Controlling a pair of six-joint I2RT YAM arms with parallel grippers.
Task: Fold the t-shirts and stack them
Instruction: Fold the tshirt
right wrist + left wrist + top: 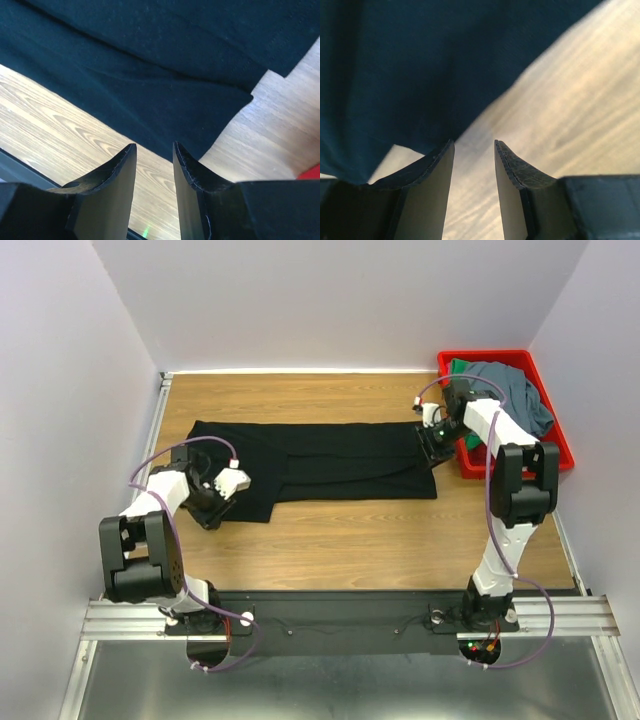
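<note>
The large black t-shirt (pixel 330 465) lies flat across the middle of the wooden table, folded into a long strip. My left gripper (pixel 213 510) hovers at its near left corner, open and empty; in the left wrist view (pixel 472 142) bare wood shows between the fingers, with the black cloth (pixel 410 70) just ahead. My right gripper (pixel 431 450) is at the shirt's right end, open and empty (pixel 153 146), with the black cloth's edge (pixel 150 75) just past the fingertips. The slate grey-blue shirt (pixel 515 390) and the green shirt (pixel 458 367) lie bunched in the bin.
The red plastic bin (pixel 560 455) stands at the back right, close to my right arm; a sliver of it shows in the right wrist view (pixel 312 173). Bare wooden tabletop (pixel 360 540) lies in front of the black shirt. White walls enclose the table.
</note>
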